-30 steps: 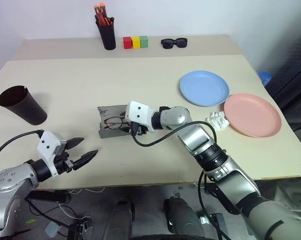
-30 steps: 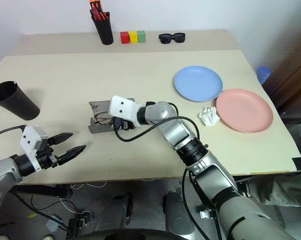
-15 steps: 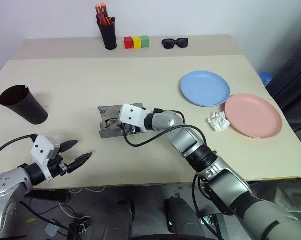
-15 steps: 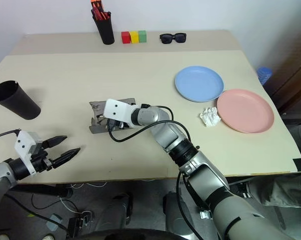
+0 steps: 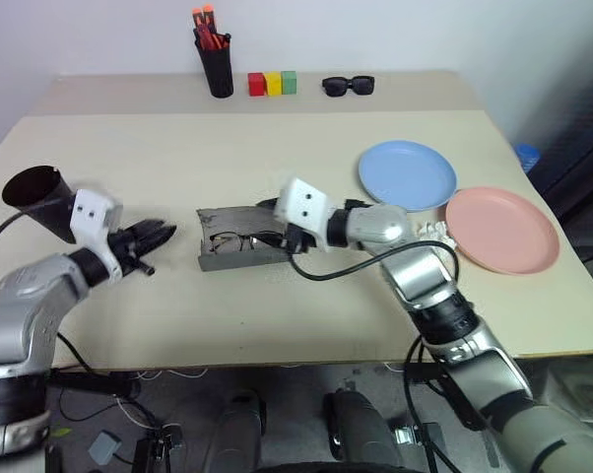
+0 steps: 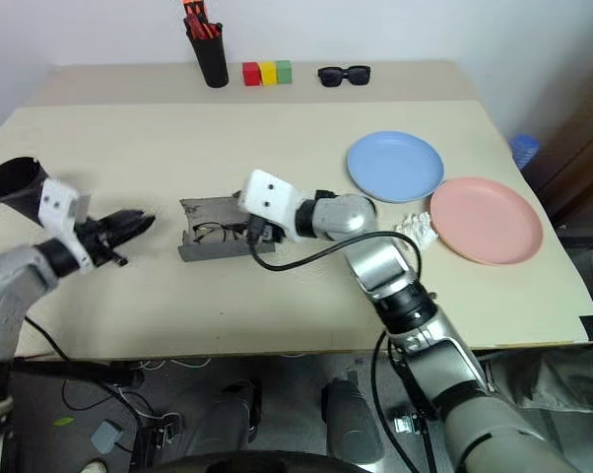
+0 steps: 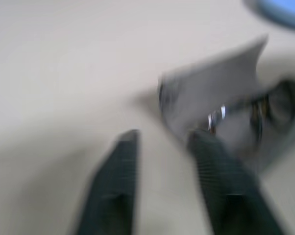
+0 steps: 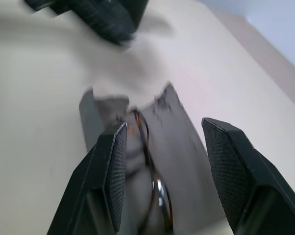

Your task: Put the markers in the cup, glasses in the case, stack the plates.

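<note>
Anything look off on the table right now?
A crumpled white wad lies between the plates, touching the pink one. The case is open with the glasses inside. No loose markers in sight.

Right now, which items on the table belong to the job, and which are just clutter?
Job: glasses lying in the open grey case; dark cup; blue plate; pink plate.

Clutter: pen holder with orange-capped markers; red, yellow and green blocks; black sunglasses; crumpled white tissue beside the pink plate.
</note>
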Robot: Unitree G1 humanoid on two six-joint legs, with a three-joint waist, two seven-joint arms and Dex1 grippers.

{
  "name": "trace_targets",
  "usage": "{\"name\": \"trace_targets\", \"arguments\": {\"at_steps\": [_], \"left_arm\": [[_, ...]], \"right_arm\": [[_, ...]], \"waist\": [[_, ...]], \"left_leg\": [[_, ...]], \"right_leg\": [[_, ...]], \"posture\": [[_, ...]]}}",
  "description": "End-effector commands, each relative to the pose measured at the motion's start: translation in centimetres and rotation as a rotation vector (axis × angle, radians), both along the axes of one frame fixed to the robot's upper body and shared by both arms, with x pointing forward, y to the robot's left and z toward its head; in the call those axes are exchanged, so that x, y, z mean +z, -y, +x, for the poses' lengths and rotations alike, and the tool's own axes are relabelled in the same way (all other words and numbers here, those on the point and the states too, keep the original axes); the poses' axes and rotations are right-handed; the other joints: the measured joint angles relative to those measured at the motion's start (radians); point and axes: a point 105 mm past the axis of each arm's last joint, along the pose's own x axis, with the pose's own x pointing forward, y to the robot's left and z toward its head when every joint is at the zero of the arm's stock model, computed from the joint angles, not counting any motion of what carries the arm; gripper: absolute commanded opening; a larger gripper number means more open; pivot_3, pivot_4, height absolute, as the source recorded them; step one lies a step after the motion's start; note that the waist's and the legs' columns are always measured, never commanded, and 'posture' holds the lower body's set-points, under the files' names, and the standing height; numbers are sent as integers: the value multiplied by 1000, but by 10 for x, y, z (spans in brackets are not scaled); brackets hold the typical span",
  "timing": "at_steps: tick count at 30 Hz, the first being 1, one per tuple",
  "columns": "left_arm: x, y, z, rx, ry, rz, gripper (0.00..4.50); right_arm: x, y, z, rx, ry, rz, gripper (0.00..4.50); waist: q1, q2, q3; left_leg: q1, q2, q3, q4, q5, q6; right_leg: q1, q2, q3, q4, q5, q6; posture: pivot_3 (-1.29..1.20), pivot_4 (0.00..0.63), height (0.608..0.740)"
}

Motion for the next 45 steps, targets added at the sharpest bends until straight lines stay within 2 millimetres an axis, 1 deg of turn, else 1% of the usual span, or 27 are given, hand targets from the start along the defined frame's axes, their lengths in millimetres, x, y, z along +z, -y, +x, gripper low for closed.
{"name": "trace_targets", "arguments": {"at_steps": [1,3,5,6,8,10,11,13,17,20,25,29,32,36,38,41,43,45], "left_arm": [[23,8,35,59,3,-6,81],[31,23,53,47,-38,1,81],[29,38,65,19,-112,19,81],[26,48,72,-7,-147,51,81],[25,59,80,-35,-173,81,81],[25,70,87,-67,-188,73,81],[24,74,90,-84,-198,72,81],[15,81,93,-114,-223,108,81],[5,91,95,-174,-245,144,81],[-1,91,94,-194,-252,179,81],[-5,93,83,-276,-248,214,81],[-5,96,57,-401,-223,236,81],[-7,97,41,-453,-199,268,81],[-9,100,18,-514,-106,325,81],[-12,100,13,-521,-82,355,81],[-25,96,4,-527,-59,408,81],[-26,93,5,-498,-9,420,81],[-19,91,11,-446,24,363,81]], "right_arm": [[18,22,-17,36,32,24,2446],[19,36,-22,20,23,16,2446],[21,47,-25,-3,21,23,2446],[25,54,-28,-21,15,57,2446],[30,64,-33,-41,0,103,2446],[30,75,-42,-49,-31,129,2446],[30,79,-47,-52,-44,135,2446],[31,87,-53,-67,-71,167,2446],[35,99,-51,-141,-113,241,2446],[36,103,-49,-171,-122,265,2446],[33,104,-46,-182,-125,261,2446],[34,102,-40,-183,-119,254,2446],[34,103,-34,-194,-112,251,2446],[23,112,-14,-287,-115,194,2446],[18,119,-5,-338,-108,155,2446],[15,130,16,-437,-48,107,2446],[13,139,29,-505,-26,68,2446],[11,148,42,-571,6,18,2446]], "waist": [[2,0,0],[4,-1,0],[-4,-1,0],[-5,-1,0],[-2,-1,0],[-4,-1,0],[-5,-1,0],[-3,-1,0],[-1,-1,0],[-1,-1,0],[-1,-1,0],[-3,-1,0],[-1,-1,0],[0,-1,0],[3,-1,0],[2,-1,0],[1,-1,0],[1,0,0]], "left_leg": [[0,0,0,0,0,0],[0,0,-1,1,0,0],[0,-1,-1,1,0,0],[0,-1,0,1,0,0],[0,-1,0,0,0,0],[0,-1,0,0,0,0],[-1,-1,0,0,0,0],[-1,-1,0,0,0,0],[-1,-1,0,0,0,0],[-1,-1,0,1,0,0],[-1,-1,0,0,0,0],[-1,-1,0,0,0,0],[-1,-1,0,0,0,0],[-1,-1,0,1,0,0],[-1,-1,0,1,0,0],[-1,-1,0,1,0,0],[-1,-1,1,1,0,0],[-1,-1,1,1,0,0]], "right_leg": [[0,0,0,0,0,0],[0,0,-1,1,0,0],[1,-1,-1,0,0,1],[1,-1,0,0,0,1],[1,0,0,0,-1,1],[0,0,0,0,-1,2],[-1,0,0,0,-1,2],[-1,0,0,0,-1,2],[0,0,0,0,-1,2],[0,0,0,0,-1,2],[0,0,0,0,-1,2],[0,0,1,0,-1,2],[0,0,1,1,-1,2],[0,-1,1,0,-1,2],[0,-1,1,0,-1,2],[0,-1,1,0,-1,1],[0,-1,1,0,-1,1],[0,-1,1,0,-1,1]], "posture": [[0,150,740],[0,150,740],[0,150,740],[0,150,740],[0,150,740],[0,150,740],[0,150,740],[0,150,740],[0,150,740],[0,150,740],[0,150,740],[0,150,740],[0,150,740],[0,150,740],[0,150,740],[0,150,740],[0,150,740],[0,150,740]]}}
